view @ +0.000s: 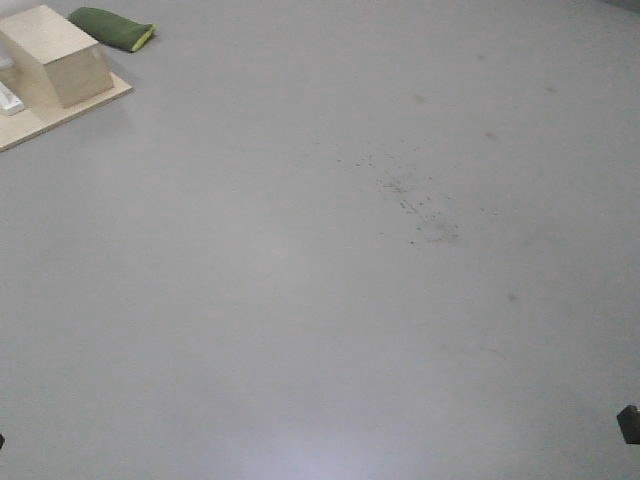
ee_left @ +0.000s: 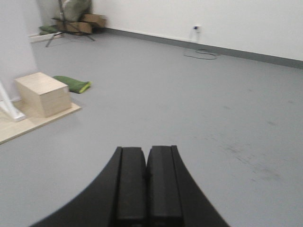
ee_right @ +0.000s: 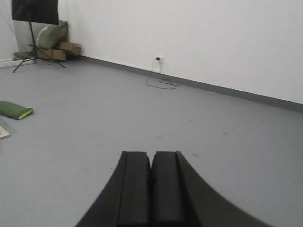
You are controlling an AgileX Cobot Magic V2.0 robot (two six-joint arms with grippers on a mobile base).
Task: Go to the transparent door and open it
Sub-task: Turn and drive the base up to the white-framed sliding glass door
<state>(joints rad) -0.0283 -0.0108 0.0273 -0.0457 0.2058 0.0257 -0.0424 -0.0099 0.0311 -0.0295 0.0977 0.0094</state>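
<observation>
Left wrist view first, and the left claw [ee_left: 146, 161] sits low in the picture with its two black pads pressed flat together, nothing between them. Same story on the other side: the right claw [ee_right: 151, 163] is closed tight on nothing.

Now the big question, where is the glass door? Only a bit of its white frame shows, at the left edge of the left wrist view and of the front view. No silver handle, no pane. So it lies off to the left, with the left arm nearer, but I cannot tell how its long axis stands. My read is that the base has to turn towards it before any reach is worth planning.

What we do have is bare grey floor [view: 300, 330], with a scatter of dark specks [view: 415, 205] out ahead. Off to the left, a pale wooden box [ee_left: 41, 93] stands on a thin wooden board [ee_left: 45, 120], and a green bag [ee_left: 72, 83] lies on the floor just beside it. A white wall [ee_right: 213, 38] with a grey skirting runs along the far side; a socket [ee_right: 159, 59] with a cable [ee_right: 161, 84] looped on the floor below. In the far corner, a black tripod stand [ee_right: 32, 28] and some cardboard boxes [ee_left: 90, 22]. Plenty of open floor to drive on, I'd say.
</observation>
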